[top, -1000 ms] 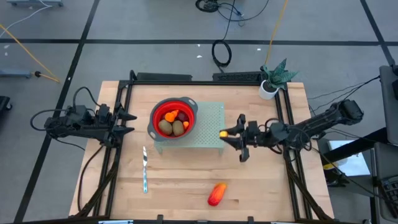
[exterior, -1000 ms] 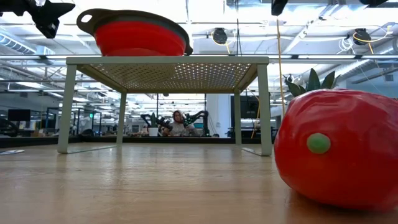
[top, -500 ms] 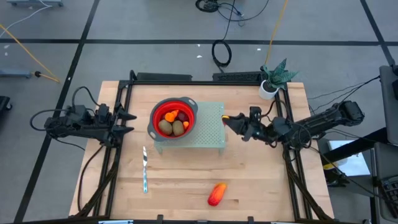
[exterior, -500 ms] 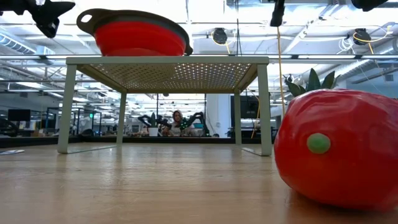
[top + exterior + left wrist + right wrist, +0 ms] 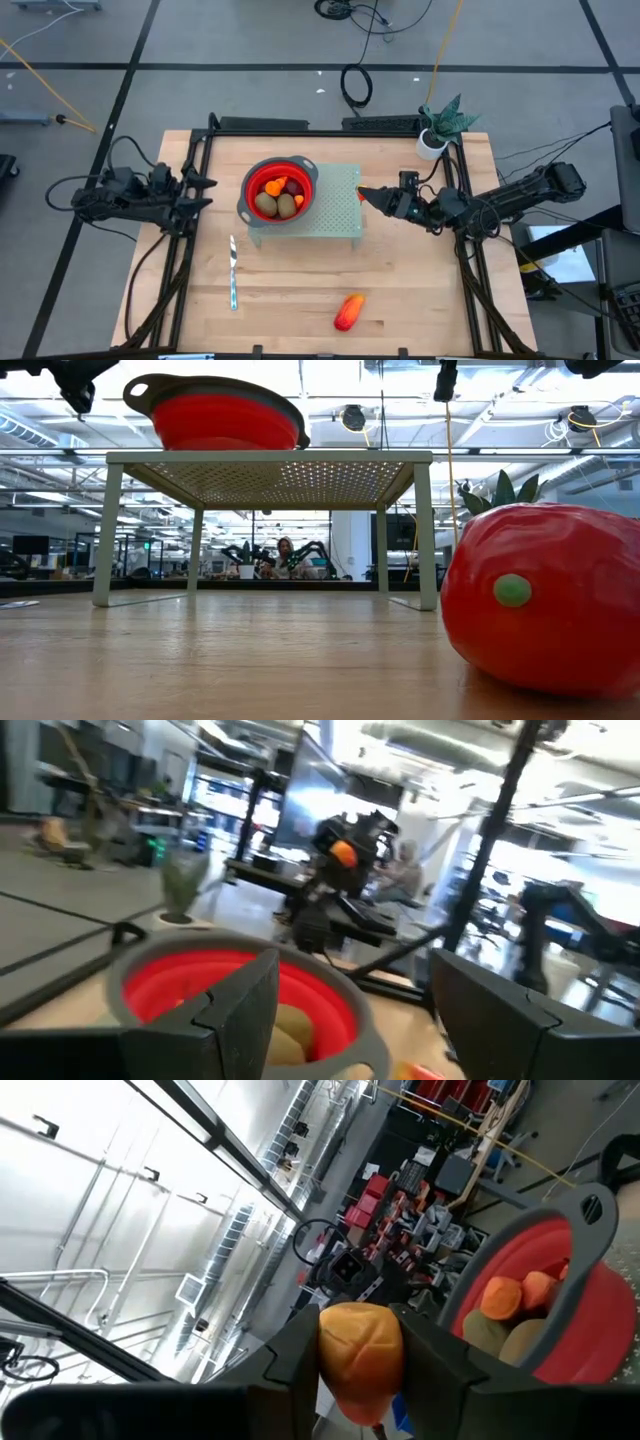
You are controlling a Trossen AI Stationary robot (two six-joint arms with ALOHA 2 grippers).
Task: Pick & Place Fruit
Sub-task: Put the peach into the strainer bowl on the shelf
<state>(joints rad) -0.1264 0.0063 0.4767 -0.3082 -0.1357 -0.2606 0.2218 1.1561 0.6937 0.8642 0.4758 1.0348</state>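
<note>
Small orange fruit piece (image 5: 361,1348) gripped in right gripper (image 5: 365,193) beside red bowl (image 5: 304,168), left gripper (image 5: 200,193) held part open, nothing held, left of bowl.

The red-orange fruit (image 5: 545,600) runs past the low view's right edge.

grey floor (image 5: 250,40), loose cables (image 5: 356,84), ceiling lights (image 5: 330,380)

Bowl (image 5: 279,187) fills the rack's (image 5: 338,215) left half; right half bare. Counter (image 5: 290,290) front open between knife (image 5: 233,273) and red-orange fruit (image 5: 348,312).
</note>
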